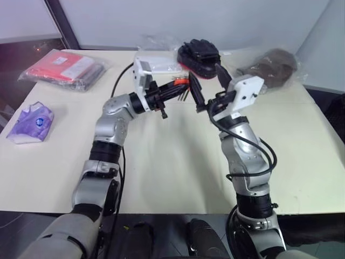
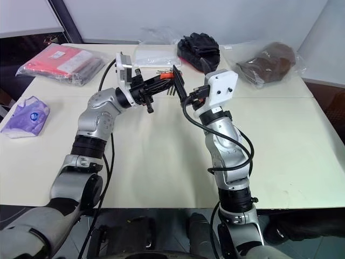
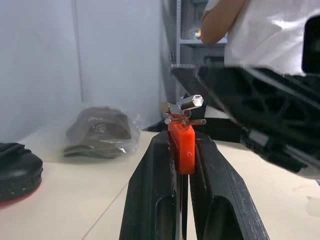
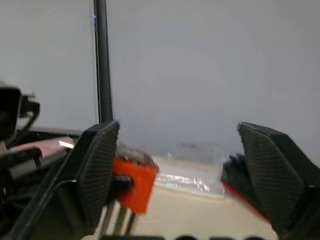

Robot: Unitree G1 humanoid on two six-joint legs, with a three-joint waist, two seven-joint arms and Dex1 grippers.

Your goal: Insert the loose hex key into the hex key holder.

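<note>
My left gripper [image 1: 180, 85] is shut on the orange hex key holder [image 1: 181, 81], held in the air over the back of the table [image 1: 161, 162]. In the left wrist view the holder [image 3: 182, 147] sits clamped between both black fingers, with short grey keys [image 3: 182, 107] sticking out of its end. Which of these is the loose hex key I cannot tell. My right gripper [image 1: 207, 83] is open just to the right of the holder, nothing between its fingers. In the right wrist view the holder [image 4: 134, 185] lies behind one finger [image 4: 97, 170].
On the table lie a red packet [image 1: 64, 67] at the back left, a purple bagged mask [image 1: 29, 123] at the left edge, a clear bag [image 1: 161, 62], a black item [image 1: 199, 54] and a brown bagged item [image 1: 272, 66] at the back. A person [image 3: 250, 25] stands beyond.
</note>
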